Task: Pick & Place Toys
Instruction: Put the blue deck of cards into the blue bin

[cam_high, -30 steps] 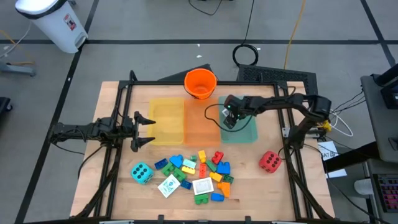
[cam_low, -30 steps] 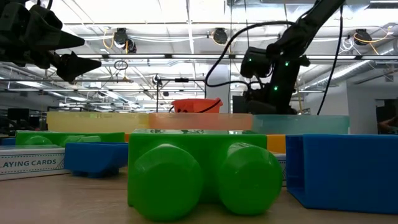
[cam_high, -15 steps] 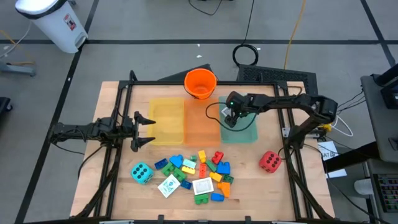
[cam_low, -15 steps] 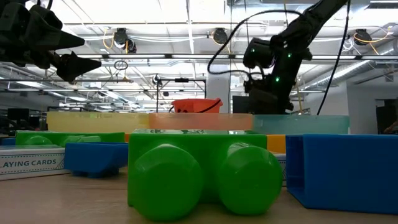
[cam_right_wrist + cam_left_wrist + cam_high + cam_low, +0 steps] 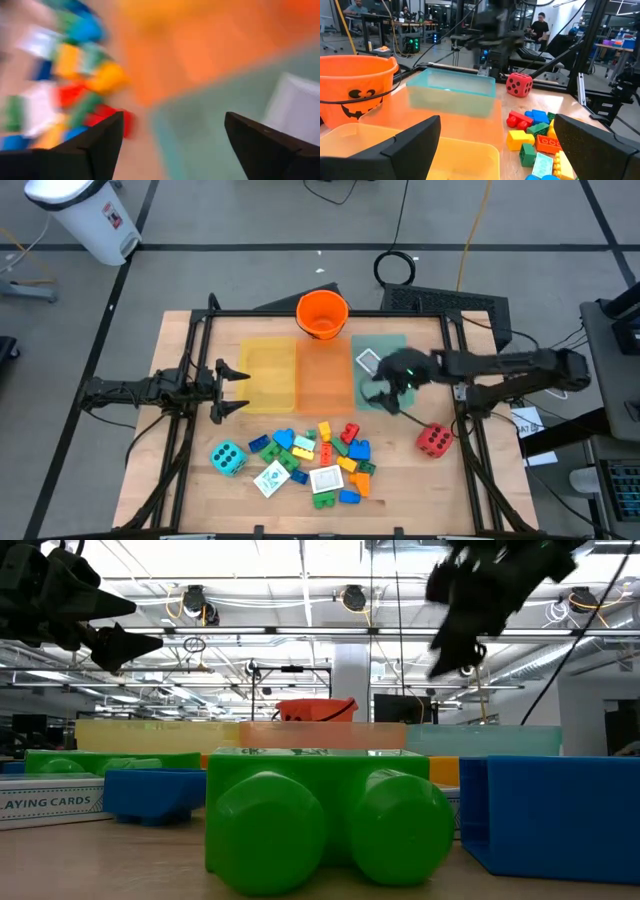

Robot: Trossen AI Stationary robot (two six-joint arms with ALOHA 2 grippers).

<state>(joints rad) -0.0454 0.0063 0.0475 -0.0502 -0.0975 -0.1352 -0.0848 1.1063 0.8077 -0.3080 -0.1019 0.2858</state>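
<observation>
A white card pack (image 5: pixel 368 361) lies flat in the green tray (image 5: pixel 395 348); it also shows in the right wrist view (image 5: pixel 299 106). My right gripper (image 5: pixel 381 401) hangs open and empty above that tray's near edge, high in the low view (image 5: pixel 455 644). Many coloured bricks (image 5: pixel 325 455) and two more card packs (image 5: pixel 272 478) lie on the table near its front. The teal die (image 5: pixel 227 457) sits left of them, the red die (image 5: pixel 433 439) right. My left gripper (image 5: pixel 243 391) waits open and empty at the yellow tray's left side.
The yellow tray (image 5: pixel 268 375) and orange tray (image 5: pixel 322 375) lie left of the green one. An orange bucket (image 5: pixel 322 314) stands behind them at the far edge. A black frame (image 5: pixel 330 314) runs round the table. People show in the room beyond (image 5: pixel 540 27).
My right gripper has risen from low over the green tray and swung toward the table's near right, fast enough to blur. The white card pack now lies uncovered in the tray where the gripper stood.
</observation>
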